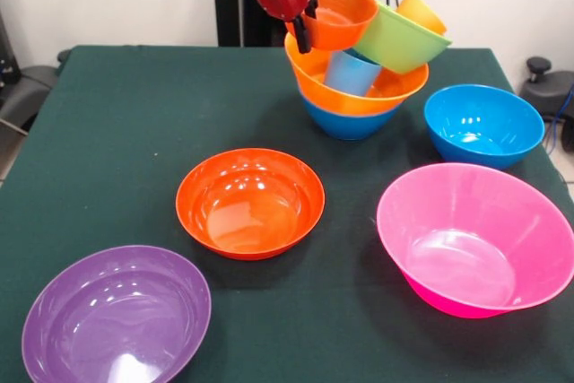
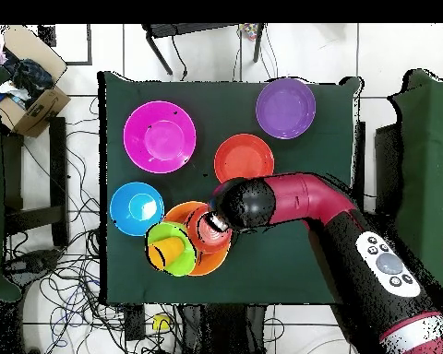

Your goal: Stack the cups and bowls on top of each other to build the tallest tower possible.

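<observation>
The tower (image 1: 359, 96) stands at the table's far side: a blue bowl (image 1: 348, 123) at the bottom and an orange bowl (image 1: 395, 89) in it. A light blue cup (image 1: 352, 72) stands in the orange bowl. A lime green bowl (image 1: 399, 39) leans tilted on top, with an orange cup (image 1: 420, 13) in it. My gripper (image 1: 308, 36) is shut on the rim of a small red-orange bowl (image 1: 343, 13), held over the tower's left side. In the overhead view, the gripper (image 2: 209, 224) and the small bowl (image 2: 213, 232) sit over the tower (image 2: 190, 263).
Loose bowls lie on the green table (image 1: 134, 132): a red-orange bowl (image 1: 249, 202) in the middle, a purple one (image 1: 117, 316) near left, a large pink one (image 1: 475, 239) near right and a blue one (image 1: 482, 125) right of the tower.
</observation>
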`<act>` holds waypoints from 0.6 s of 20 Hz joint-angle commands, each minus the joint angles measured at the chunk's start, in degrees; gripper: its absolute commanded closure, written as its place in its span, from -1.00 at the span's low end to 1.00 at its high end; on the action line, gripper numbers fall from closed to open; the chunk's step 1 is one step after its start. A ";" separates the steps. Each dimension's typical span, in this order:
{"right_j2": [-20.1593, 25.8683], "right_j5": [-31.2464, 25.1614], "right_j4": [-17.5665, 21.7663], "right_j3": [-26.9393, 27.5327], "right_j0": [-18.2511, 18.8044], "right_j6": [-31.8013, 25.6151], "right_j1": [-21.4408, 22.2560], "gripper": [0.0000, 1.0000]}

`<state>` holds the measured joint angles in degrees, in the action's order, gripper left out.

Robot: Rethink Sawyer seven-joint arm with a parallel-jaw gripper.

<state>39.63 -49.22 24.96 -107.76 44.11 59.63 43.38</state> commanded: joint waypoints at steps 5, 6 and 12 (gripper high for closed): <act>0.00 1.88 3.10 1.96 -0.58 -1.07 -4.03 1.00; -0.03 2.15 3.12 2.17 -0.74 -0.84 -4.28 1.00; 0.32 3.13 3.41 3.01 -0.10 -1.46 -5.29 1.00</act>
<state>39.63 -49.22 25.20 -107.73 44.32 59.63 41.84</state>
